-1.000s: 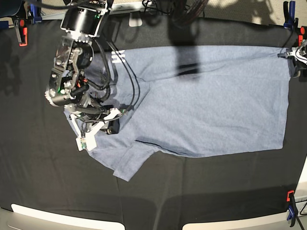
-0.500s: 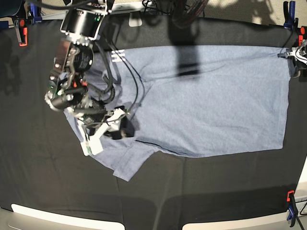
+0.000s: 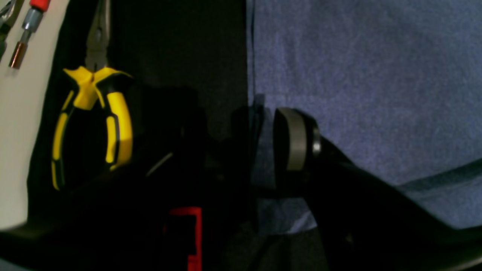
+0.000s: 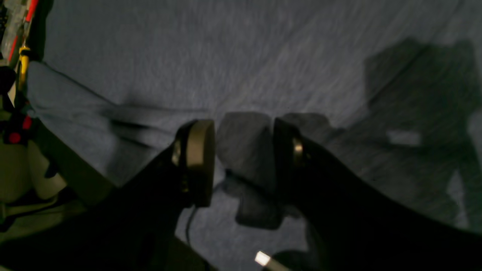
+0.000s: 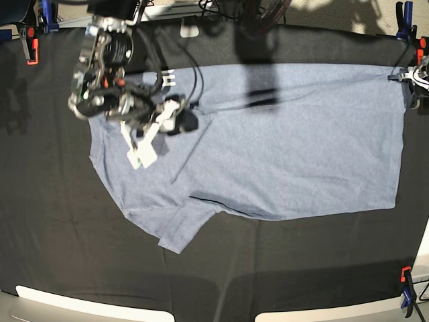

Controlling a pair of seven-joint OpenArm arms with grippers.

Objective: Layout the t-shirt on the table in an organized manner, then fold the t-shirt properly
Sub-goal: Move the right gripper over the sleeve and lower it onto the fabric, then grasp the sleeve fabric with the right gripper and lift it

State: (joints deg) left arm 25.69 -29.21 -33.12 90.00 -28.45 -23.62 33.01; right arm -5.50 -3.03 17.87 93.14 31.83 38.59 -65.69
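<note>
- Shows the shirt point(image 5: 288, 147) spread across the middle of the table point(image 5: 53, 221), collar end towards the base view's left and hem towards its right.
- Finds the cloth mostly flat, with one sleeve point(image 5: 179, 231) jutting out at the near-left corner and a dark crease line running beside it.
- Catches a strip of white lettering point(image 5: 164, 78) at the far-left edge of the shirt, partly hidden by the arm.
- Puts the right gripper point(image 4: 243, 154) over the shirt's collar end, fingers spread apart, with only cloth and shadow seen through the gap and nothing pinched.
- Places the left gripper point(image 3: 260, 146) at the shirt's far-right hem corner, straddling the cloth's edge where it meets the black tabletop.
- Reads that claw as spread too, one grey pad point(image 3: 297, 139) plain over the cloth and its partner lost in shadow; cannot say whether either finger touches the hem.
- Takes in yellow-handled pliers point(image 3: 92, 120) lying at the table's edge beside that gripper.
- Notes a clamp point(image 5: 405, 295) at the near-right corner of the table.
</note>
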